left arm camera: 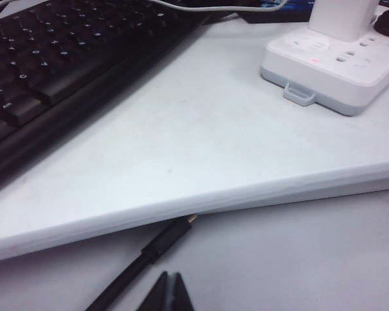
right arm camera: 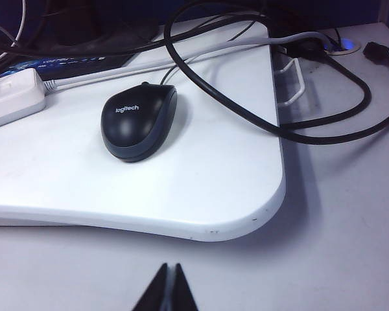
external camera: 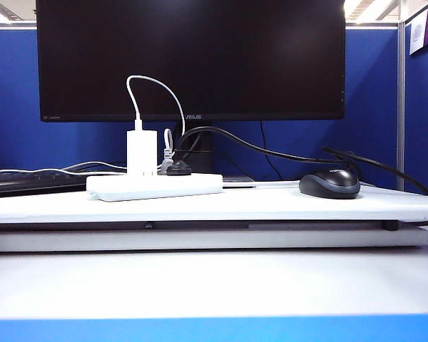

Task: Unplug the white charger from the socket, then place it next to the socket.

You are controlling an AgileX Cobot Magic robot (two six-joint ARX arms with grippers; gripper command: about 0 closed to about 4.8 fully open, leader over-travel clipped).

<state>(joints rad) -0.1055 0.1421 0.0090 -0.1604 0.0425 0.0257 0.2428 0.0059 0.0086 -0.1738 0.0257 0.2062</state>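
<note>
We saw the white charger (external camera: 142, 150) standing upright, plugged into the socket (external camera: 155, 186) on the raised white board (external camera: 271, 203), beside a black round plug (external camera: 177, 169). Our left gripper (left arm camera: 168, 295) and right gripper (right arm camera: 168, 290) hovered low before the board, both with jaws pressed together, holding nothing.

You see the small white rectangular block charger (external camera: 142, 149) standing upright, plugged into the top face of the long flat white plastic power-strip socket (external camera: 154, 186) near its left end. A thin white cable (external camera: 157, 87) rises from the charger's top and arcs over to the right. The socket lies flat, lengthwise, on the white tabletop board (external camera: 271, 203), left of the board's middle; a small red light glows on it in the left wrist view.
</note>
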